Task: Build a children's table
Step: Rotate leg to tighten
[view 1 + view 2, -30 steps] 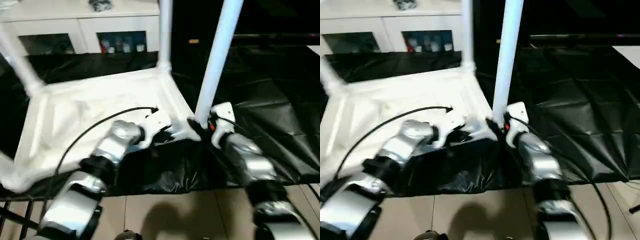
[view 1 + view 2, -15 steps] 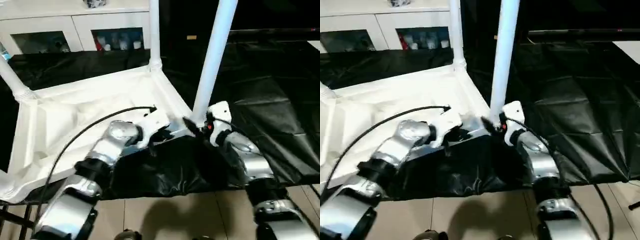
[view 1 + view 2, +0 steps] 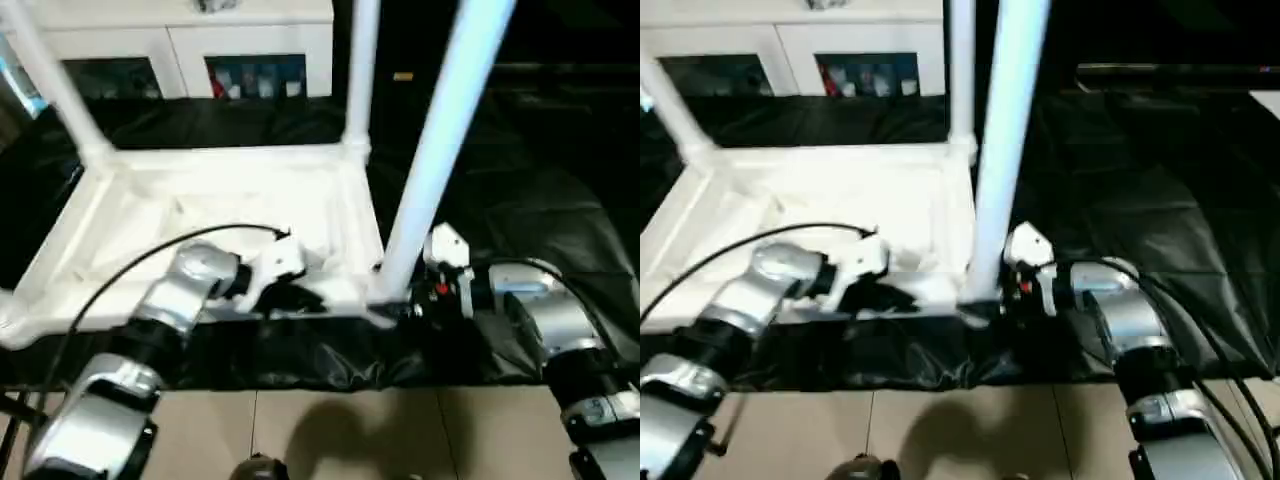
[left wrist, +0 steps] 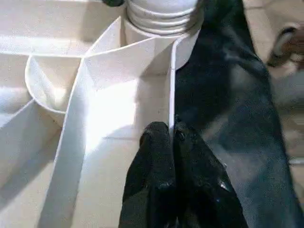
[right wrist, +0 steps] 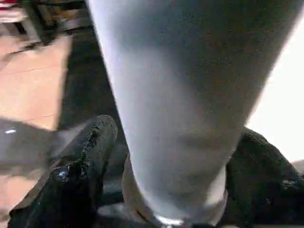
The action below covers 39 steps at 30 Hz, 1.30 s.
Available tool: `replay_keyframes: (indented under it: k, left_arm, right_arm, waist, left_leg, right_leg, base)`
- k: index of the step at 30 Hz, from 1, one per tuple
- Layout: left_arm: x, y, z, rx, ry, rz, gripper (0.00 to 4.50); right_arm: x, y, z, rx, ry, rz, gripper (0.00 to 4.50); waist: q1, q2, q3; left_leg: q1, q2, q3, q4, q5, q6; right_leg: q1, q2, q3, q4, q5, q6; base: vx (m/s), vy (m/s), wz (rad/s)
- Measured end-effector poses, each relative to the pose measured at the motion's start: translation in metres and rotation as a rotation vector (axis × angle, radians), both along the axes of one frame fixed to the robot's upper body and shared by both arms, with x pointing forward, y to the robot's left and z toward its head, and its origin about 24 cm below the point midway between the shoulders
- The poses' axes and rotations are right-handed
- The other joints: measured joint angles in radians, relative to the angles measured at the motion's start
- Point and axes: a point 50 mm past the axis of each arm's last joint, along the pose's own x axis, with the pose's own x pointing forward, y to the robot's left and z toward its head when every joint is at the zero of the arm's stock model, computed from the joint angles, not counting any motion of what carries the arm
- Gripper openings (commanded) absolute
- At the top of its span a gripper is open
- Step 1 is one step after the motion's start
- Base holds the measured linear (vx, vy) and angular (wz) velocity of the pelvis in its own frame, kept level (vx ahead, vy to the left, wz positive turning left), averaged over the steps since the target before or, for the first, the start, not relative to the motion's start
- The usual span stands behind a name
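Tabletop point(image 3: 210, 205) lies upside down on black sheeting point(image 3: 540, 190) before us, ribbed underside up, with legs rising from its sockets. Our left gripper point(image 4: 171, 135) has its jaws pinched tight on the thin near rim wall, close to the near right corner socket. Our right gripper point(image 5: 166, 156) stands with jaws spread wide around the base of the near right leg point(image 3: 440, 150), one finger point(image 5: 83, 156) on each side. A white cabinet point(image 3: 190, 45) stands behind.
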Motion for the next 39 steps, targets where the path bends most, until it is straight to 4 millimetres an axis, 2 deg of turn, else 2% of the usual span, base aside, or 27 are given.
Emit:
replay_keyframes:
  k: [9,14,18,23,25,31,34,36,39]
  left_arm:
    - [-0.002,0.006,0.001,0.015,0.008,-0.032,0.0]
    - [-0.002,0.003,0.0,0.006,0.012,-0.035,0.0]
    - [0.002,-0.005,-0.003,-0.008,-0.029,0.031,0.0]
    - [0.01,-0.024,-0.005,-0.012,-0.094,0.159,0.0]
    - [0.014,-0.036,-0.006,-0.014,-0.115,0.228,0.0]
    - [0.017,-0.064,-0.01,-0.04,-0.145,0.379,0.0]
    - [0.017,-0.068,-0.01,-0.048,-0.143,0.39,0.0]
    - [0.017,-0.068,-0.01,-0.05,-0.144,0.39,0.0]
    - [0.017,-0.066,-0.01,-0.048,-0.148,0.382,0.0]
  right_arm:
    - [0.0,0.005,0.001,-0.004,0.01,0.031,2.71]
    - [-0.006,0.006,0.0,0.033,0.005,0.014,2.41]
    - [-0.001,0.011,-0.002,0.096,-0.04,-0.142,2.2]
    - [0.01,0.014,-0.01,0.125,-0.101,-0.465,1.99]
    - [0.016,0.016,-0.013,0.142,-0.121,-0.643,1.98]
    - [0.033,0.026,-0.014,0.123,-0.163,-0.968,1.97]
    - [0.035,0.026,-0.014,0.125,-0.166,-1.003,1.97]
    - [0.035,0.027,-0.014,0.126,-0.171,-1.006,2.52]
    - [0.035,0.028,-0.013,0.15,-0.155,-0.986,2.75]
  waist:
    - [-0.001,-0.001,0.0]
    - [0.008,-0.001,0.0]
    - [0.003,-0.001,0.0]
    - [-0.008,-0.002,-0.001]
    - [-0.014,-0.001,-0.001]
    - [-0.029,0.001,-0.003]
    - [-0.028,0.001,-0.003]
    - [-0.028,0.001,-0.003]
    - [-0.028,0.002,-0.003]
  left_leg:
    - [0.0,0.0,0.0,0.0,0.0,0.0]
    - [0.0,0.0,0.0,0.001,0.0,0.0]
    - [0.003,0.0,0.0,0.002,0.0,0.0]
    - [0.009,-0.001,0.0,0.002,0.001,-0.001]
    - [0.011,-0.001,0.001,0.001,0.001,-0.001]
    - [0.017,-0.002,0.001,-0.002,0.001,-0.002]
    - [0.017,-0.003,0.0,-0.004,0.001,-0.002]
    - [0.017,-0.003,0.0,-0.005,0.001,-0.002]
    - [0.017,-0.003,0.0,-0.005,0.001,-0.002]
  right_leg:
    - [0.0,0.0,0.0,0.0,0.0,-0.001]
    - [0.001,0.0,0.0,0.0,0.0,-0.001]
    - [0.002,0.0,0.001,0.002,0.001,-0.002]
    - [0.008,0.0,0.003,0.001,0.001,-0.002]
    - [0.009,0.0,0.003,0.0,0.001,-0.002]
    - [0.014,0.0,0.004,-0.003,0.001,-0.001]
    - [0.015,0.0,0.004,-0.003,0.0,-0.001]
    - [0.015,0.0,0.003,-0.004,0.0,-0.001]
    - [0.014,0.0,0.003,-0.003,0.0,-0.001]
  base:
    - [0.0,0.0,0.0]
    - [0.0,0.0,0.0]
    - [0.0,0.0,0.0]
    - [0.0,0.0,0.0]
    - [0.0,0.0,0.0]
    - [0.0,0.0,0.0]
    - [0.0,0.0,0.0]
    - [0.0,0.0,0.0]
    - [0.0,0.0,0.0]
